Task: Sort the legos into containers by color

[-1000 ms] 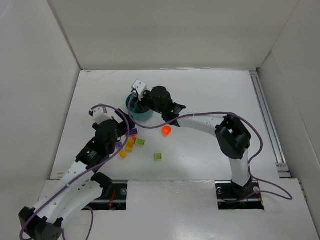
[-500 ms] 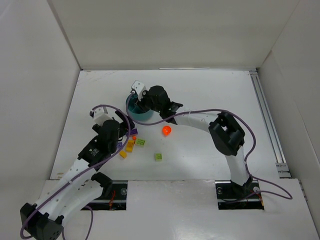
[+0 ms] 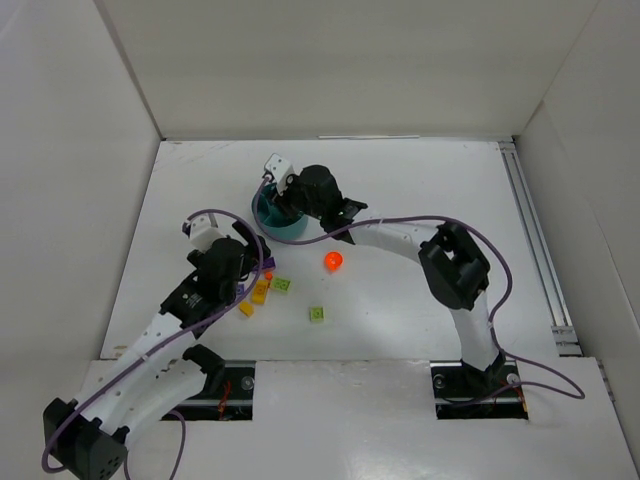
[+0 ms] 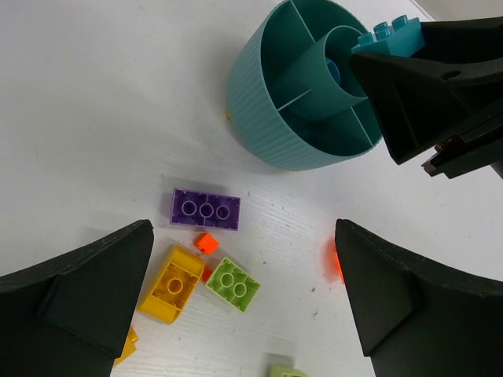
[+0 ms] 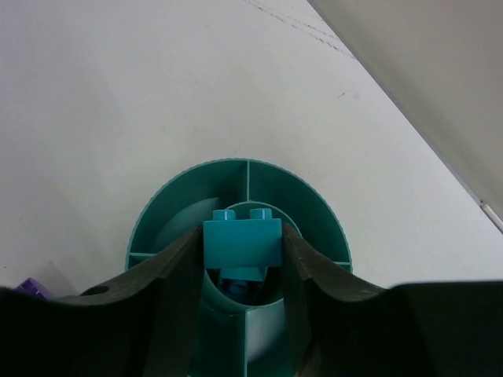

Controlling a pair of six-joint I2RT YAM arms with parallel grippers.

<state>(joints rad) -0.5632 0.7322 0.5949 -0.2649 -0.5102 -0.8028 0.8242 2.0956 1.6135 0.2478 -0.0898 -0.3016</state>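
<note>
Placing step: teal brick (image 5: pixel 242 245) gripped in part-closed right pincer (image 5: pixel 240 253) above central well (image 5: pixel 236 206) of dish (image 5: pixel 196 170); release judged next; left pincer (image 4: pixel 244 232) wide open, empty.

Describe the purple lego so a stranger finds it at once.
Find the round teal dish on the white table. Of the loose bricks beside it, the purple lego lies nearest the dish. Only it shows three round holes in a row.
</note>
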